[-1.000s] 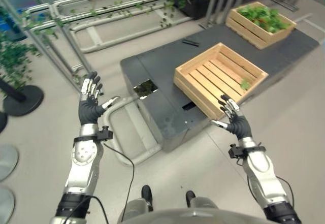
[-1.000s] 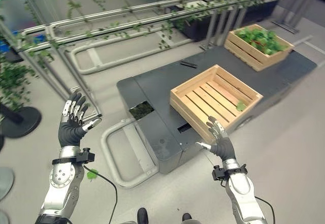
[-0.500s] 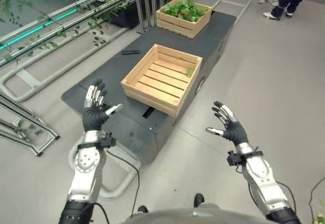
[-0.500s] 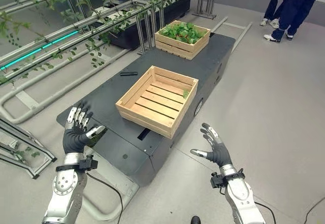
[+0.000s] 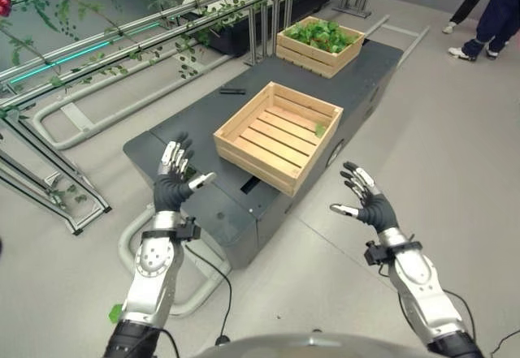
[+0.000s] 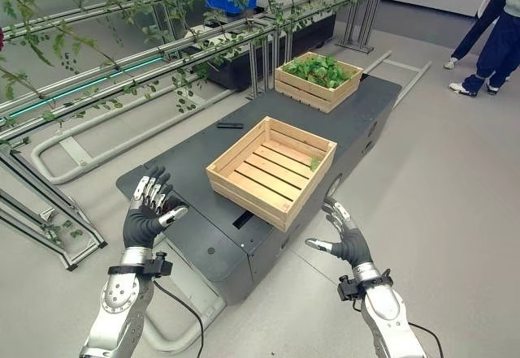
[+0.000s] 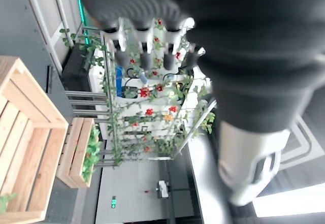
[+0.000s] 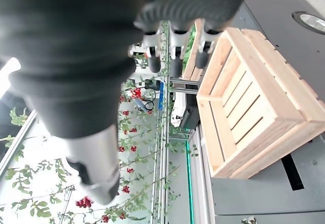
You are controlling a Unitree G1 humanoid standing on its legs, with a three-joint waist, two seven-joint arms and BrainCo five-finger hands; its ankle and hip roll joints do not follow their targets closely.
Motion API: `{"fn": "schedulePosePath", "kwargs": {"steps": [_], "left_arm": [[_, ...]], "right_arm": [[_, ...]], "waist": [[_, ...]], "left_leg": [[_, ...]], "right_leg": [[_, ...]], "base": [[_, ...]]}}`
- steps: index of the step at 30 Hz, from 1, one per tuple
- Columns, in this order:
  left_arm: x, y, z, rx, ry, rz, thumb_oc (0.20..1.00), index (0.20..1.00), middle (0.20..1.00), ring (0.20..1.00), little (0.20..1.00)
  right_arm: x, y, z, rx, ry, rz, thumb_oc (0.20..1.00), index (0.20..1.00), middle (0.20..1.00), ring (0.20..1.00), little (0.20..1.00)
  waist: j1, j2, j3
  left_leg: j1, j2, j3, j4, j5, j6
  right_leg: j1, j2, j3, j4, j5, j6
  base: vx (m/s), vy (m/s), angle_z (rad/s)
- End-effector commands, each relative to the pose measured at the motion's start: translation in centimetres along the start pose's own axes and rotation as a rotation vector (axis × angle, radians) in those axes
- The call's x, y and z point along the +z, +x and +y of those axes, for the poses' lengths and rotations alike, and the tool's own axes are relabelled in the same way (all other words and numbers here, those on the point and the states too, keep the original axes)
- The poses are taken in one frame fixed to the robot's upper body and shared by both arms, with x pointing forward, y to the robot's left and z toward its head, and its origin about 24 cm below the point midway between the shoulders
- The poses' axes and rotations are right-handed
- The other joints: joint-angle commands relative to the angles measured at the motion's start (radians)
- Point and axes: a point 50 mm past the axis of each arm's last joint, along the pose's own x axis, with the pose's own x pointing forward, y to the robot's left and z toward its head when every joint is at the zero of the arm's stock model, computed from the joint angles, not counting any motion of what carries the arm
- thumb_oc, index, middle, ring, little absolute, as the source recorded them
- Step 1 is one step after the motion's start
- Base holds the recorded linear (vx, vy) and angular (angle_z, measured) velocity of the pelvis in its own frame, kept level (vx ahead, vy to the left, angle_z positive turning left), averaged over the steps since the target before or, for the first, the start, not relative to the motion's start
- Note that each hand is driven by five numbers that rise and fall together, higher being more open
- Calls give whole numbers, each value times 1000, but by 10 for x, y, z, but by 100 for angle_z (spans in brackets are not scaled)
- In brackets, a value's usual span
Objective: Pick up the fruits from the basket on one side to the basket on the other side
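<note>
Crate point(image 5: 279, 136) sits between left robot hand point(image 5: 173, 181) and right robot hand point(image 5: 367, 205).

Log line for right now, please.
left hand: open, empty | right hand: open, empty | near crate: one leaf | far crate: greens

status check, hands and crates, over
Left hand and right hand open, holding nothing. Near crate holds one green leaf; far crate full of greens. Nothing blocking the near crate.

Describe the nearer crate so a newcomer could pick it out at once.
Find the dark platform in front of the robot. Two wooden crates sit on it; take the nearer crate, the larger one. It holds just one small green leaf, while the far crate is full of greenery.
</note>
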Motion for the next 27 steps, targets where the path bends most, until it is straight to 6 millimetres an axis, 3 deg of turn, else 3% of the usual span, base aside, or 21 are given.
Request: {"fn": "schedulePosePath", "kwargs": {"steps": [1, 6, 9, 13, 18, 22, 24, 27], "left_arm": [[14, 13, 4, -11, 28, -87, 1000, 1000, 1000, 1000, 1000], [15, 11, 4, -18, 47, -94, 1000, 1000, 1000, 1000, 1000], [13, 11, 4, -3, 39, -85, 1000, 1000, 1000, 1000, 1000], [14, 10, 6, 4, 51, -93, 1000, 1000, 1000, 1000, 1000], [15, 7, 11, 12, 61, -91, 1000, 1000, 1000, 1000, 1000], [16, 5, 16, 12, 85, -89, 1000, 1000, 1000, 1000, 1000], [17, 4, 15, 4, 88, -86, 1000, 1000, 1000, 1000, 1000], [17, 6, 14, -8, 88, -91, 1000, 1000, 1000, 1000, 1000]], "right_arm": [[44, 10, -12, -58, -146, -226, 1000, 1000, 1000, 1000, 1000], [43, -5, -9, 11, -146, -205, 1000, 1000, 1000, 1000, 1000], [32, 0, -6, -48, -66, -174, 1000, 1000, 1000, 1000, 1000], [33, 2, -1, -16, -47, -182, 1000, 1000, 1000, 1000, 1000], [27, 6, -11, -88, -65, -155, 1000, 1000, 1000, 1000, 1000], [19, 8, -19, -155, -77, -122, 1000, 1000, 1000, 1000, 1000], [17, 7, -21, -174, -89, -112, 1000, 1000, 1000, 1000, 1000], [16, 8, -21, -189, -84, -112, 1000, 1000, 1000, 1000, 1000]], "waist": [[-10, -17, -10], [-16, -20, -13], [-16, -18, -12], [-7, -20, -6], [21, -25, 15], [47, -19, 36], [46, -17, 50], [43, -4, 62]], "left_leg": [[10, -18, 15, 67, -72, 23], [6, -16, 13, 61, -65, 23], [6, -19, 12, 57, -64, 24], [-1, -26, 8, 72, -75, 30], [-47, -46, -18, 132, -105, 47], [-50, -73, -61, 132, -127, 84], [-37, -90, -89, 133, -137, 99], [-31, -102, -130, 128, -135, 115]], "right_leg": [[18, 4, 20, 24, -67, 45], [13, 3, 23, 30, -66, 44], [13, -1, 20, 24, -60, 48], [9, -11, 23, 24, -53, 54], [-19, -43, 14, 77, -54, 68], [-87, -88, 5, 267, -70, 94], [-126, -104, 31, 391, -37, 119], [-186, -92, 73, 500, -13, 110]], "base": [[0, 0, 0], [0, 0, 0], [-35, 26, 0], [-18, 54, 0], [-27, 91, 7], [27, 182, 23], [60, 176, 22], [61, 145, 48]]}}
